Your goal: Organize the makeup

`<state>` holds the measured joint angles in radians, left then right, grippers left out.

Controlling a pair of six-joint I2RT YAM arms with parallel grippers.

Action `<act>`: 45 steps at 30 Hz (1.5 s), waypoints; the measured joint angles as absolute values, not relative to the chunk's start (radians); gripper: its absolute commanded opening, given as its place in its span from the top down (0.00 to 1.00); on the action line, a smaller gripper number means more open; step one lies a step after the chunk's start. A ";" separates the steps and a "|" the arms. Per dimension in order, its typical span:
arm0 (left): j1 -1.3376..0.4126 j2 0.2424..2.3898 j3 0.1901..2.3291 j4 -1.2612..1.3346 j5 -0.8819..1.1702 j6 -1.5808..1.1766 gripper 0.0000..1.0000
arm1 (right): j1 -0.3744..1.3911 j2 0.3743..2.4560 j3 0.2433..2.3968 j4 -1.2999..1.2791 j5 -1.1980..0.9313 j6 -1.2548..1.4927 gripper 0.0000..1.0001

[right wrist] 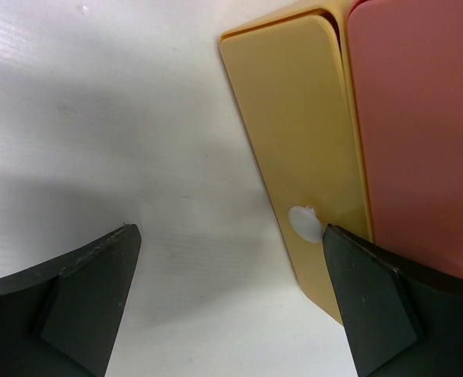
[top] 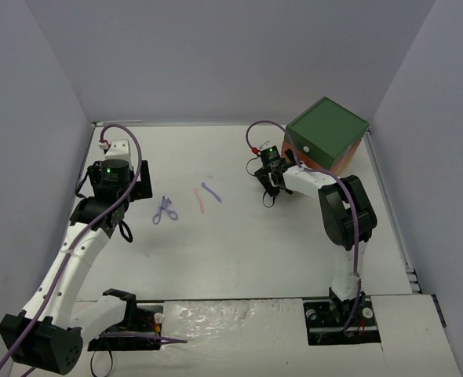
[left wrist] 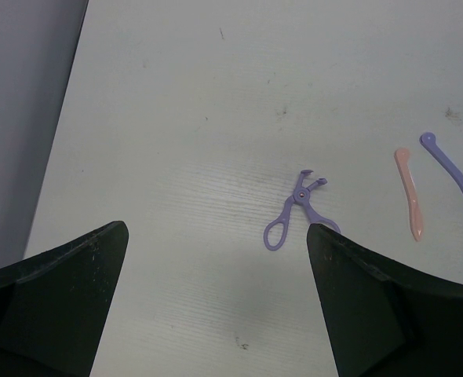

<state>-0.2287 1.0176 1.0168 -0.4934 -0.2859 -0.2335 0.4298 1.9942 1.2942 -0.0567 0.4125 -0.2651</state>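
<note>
Three makeup items lie mid-table: a lilac scissor-like tool (top: 165,210) (left wrist: 300,193), a pink stick (top: 200,201) (left wrist: 410,196) and a lilac stick (top: 211,192) (left wrist: 451,169). My left gripper (top: 135,206) (left wrist: 216,228) hovers open just left of the scissor tool, nothing between its fingers. One loop of the tool is hidden behind the right finger in the left wrist view. My right gripper (top: 267,187) (right wrist: 230,228) is open and empty beside the drawer chest (top: 326,132), its right finger close to the white knob (right wrist: 306,221) of the yellow drawer (right wrist: 302,118).
The chest has a green top and stands at the back right; a red drawer front (right wrist: 420,126) adjoins the yellow one, both shut. Grey walls enclose the table on the left, back and right. The left wall is near my left gripper.
</note>
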 measured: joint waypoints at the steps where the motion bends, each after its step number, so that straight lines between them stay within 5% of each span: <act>1: -0.229 1.018 1.017 -0.493 -0.286 -0.233 0.03 | 0.429 1.994 1.294 -0.054 0.408 -0.266 0.00; 45: -0.229 1.018 1.017 -0.493 -0.286 -0.220 0.03 | 0.554 1.899 1.250 -0.153 0.196 -0.148 0.01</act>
<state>-0.2287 1.0176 1.0168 -0.4931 -0.2855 -0.2195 0.5543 1.8986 1.2505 -0.1531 0.1963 -0.1484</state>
